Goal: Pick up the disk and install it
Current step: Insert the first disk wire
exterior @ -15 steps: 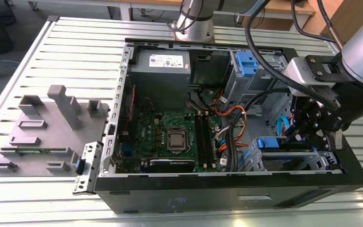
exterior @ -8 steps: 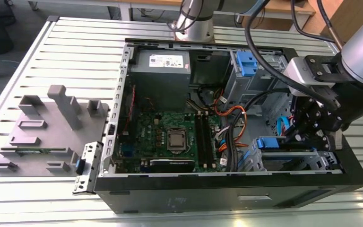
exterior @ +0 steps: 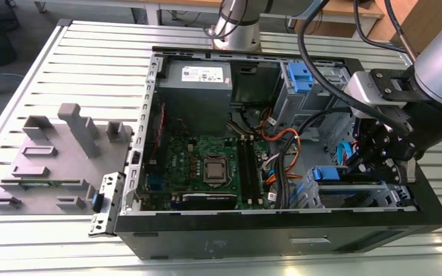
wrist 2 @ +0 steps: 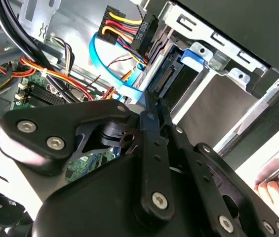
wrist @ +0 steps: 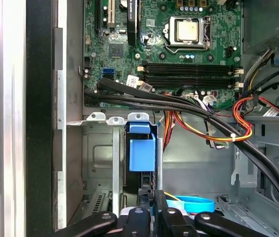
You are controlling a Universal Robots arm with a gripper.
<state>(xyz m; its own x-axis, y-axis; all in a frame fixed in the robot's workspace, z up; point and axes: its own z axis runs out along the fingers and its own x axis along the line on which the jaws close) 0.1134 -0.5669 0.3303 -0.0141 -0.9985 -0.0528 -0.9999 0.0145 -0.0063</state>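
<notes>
I am looking into the open computer case (exterior: 282, 230) lying on the slatted surface (exterior: 75, 63). My gripper (exterior: 374, 167) is reaching down into the corner by the drive cage (wrist: 99, 163). The disk (wrist: 142, 153) is sitting upright in that cage, right in front of the jaws, with its blue bracket showing. I cannot tell if the jaws are apart or together. Black cables (wrist: 169, 101) and a flat blue cable (wrist 2: 114, 74) are running close beside the jaws. The green motherboard (exterior: 205, 167) is lying farther off.
</notes>
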